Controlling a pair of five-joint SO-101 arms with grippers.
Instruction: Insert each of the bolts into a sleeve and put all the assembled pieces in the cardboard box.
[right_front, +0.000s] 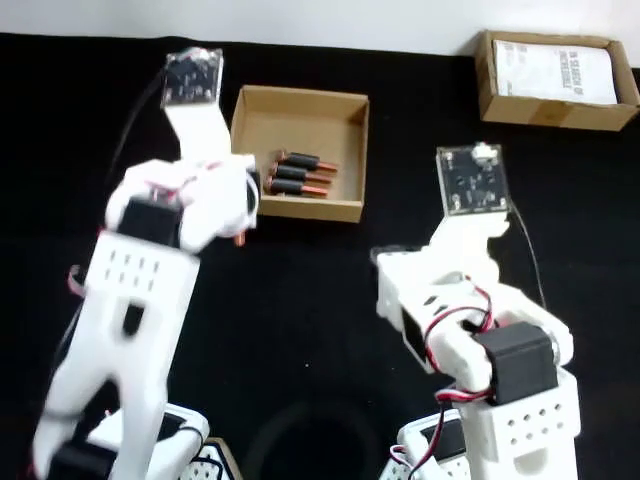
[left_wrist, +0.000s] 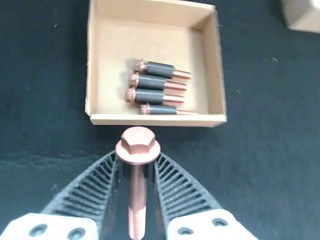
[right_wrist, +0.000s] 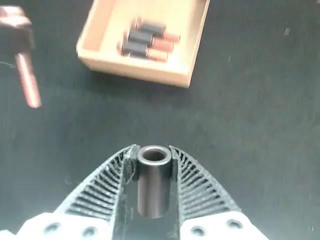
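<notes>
My left gripper (left_wrist: 136, 172) is shut on a copper bolt (left_wrist: 136, 185), its hex head toward the cardboard box (left_wrist: 212, 60). In the high view this gripper (right_front: 235, 215) hangs just left of the box (right_front: 350, 125), the bolt tip (right_front: 240, 240) poking out below. My right gripper (right_wrist: 152, 167) is shut on a dark sleeve (right_wrist: 152, 180), bore facing outward; the bolt (right_wrist: 25, 75) hangs farther off in that view. Several assembled bolt-and-sleeve pieces (left_wrist: 157, 87) lie side by side inside the box (right_wrist: 195, 45). The right gripper (right_front: 390, 262) sits mid-table, right of the box.
A second cardboard box (right_front: 550, 80) holding a printed sheet stands at the back right. Black cloth (right_front: 300, 330) covers the table between the two arms. Both arm bases (right_front: 150, 440) occupy the front edge.
</notes>
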